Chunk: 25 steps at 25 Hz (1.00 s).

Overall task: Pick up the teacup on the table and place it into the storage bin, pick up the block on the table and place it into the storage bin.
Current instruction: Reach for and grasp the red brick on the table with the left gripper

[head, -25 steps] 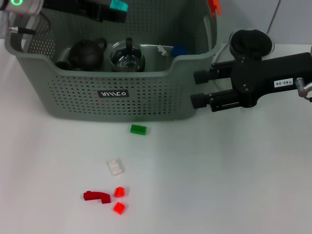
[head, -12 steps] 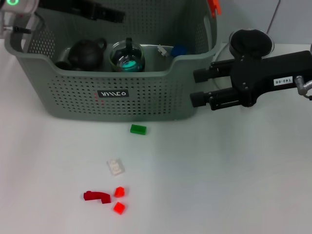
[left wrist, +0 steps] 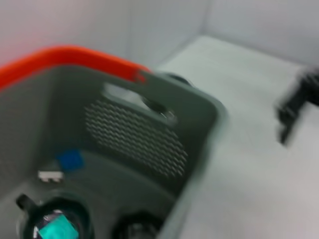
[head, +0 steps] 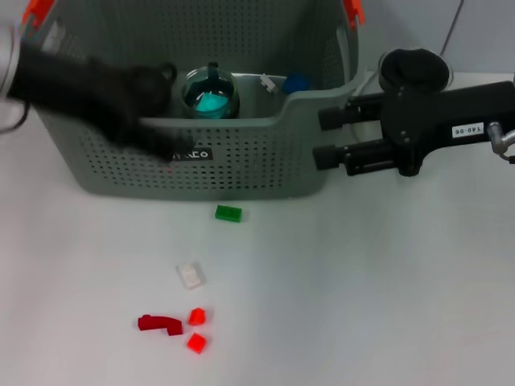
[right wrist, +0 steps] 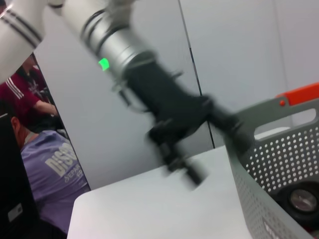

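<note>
Left gripper (head: pixel 153 137) now outside storage bin (head: pixel 241 161)

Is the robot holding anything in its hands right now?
The right hand, beside the storage bin, is open and empty. The left hand is blurred over the bin's front; it is open and holds nothing.

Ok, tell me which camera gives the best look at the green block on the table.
The head view. The green block lies in plain sight on the table, just in front of the storage bin. Neither wrist view shows it: the left wrist view shows the bin's inside, the right wrist view one bin corner.
</note>
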Each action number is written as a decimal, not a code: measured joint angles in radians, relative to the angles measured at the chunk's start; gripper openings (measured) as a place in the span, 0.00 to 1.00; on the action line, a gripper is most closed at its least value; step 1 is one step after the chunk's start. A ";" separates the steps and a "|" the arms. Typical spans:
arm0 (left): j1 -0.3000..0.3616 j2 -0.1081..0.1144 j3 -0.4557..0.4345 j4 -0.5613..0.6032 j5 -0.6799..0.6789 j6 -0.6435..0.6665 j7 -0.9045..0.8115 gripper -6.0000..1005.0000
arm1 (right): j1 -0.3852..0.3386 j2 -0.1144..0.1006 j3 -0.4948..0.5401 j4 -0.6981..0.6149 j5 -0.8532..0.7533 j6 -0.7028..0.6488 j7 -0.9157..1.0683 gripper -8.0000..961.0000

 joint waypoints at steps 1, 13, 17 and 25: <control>0.023 -0.011 0.011 -0.035 0.011 0.019 0.023 0.94 | 0.000 0.001 0.004 0.000 0.000 0.000 -0.001 0.81; 0.167 -0.081 0.267 -0.040 0.278 0.018 0.172 0.94 | 0.001 0.028 0.009 0.002 0.001 0.024 0.001 0.81; 0.163 -0.079 0.340 0.033 0.321 -0.031 0.180 0.94 | 0.003 0.031 0.008 0.013 0.001 0.034 0.004 0.81; 0.178 -0.081 0.494 0.102 0.355 -0.130 0.167 0.94 | 0.004 0.036 0.011 0.016 0.001 0.043 0.006 0.81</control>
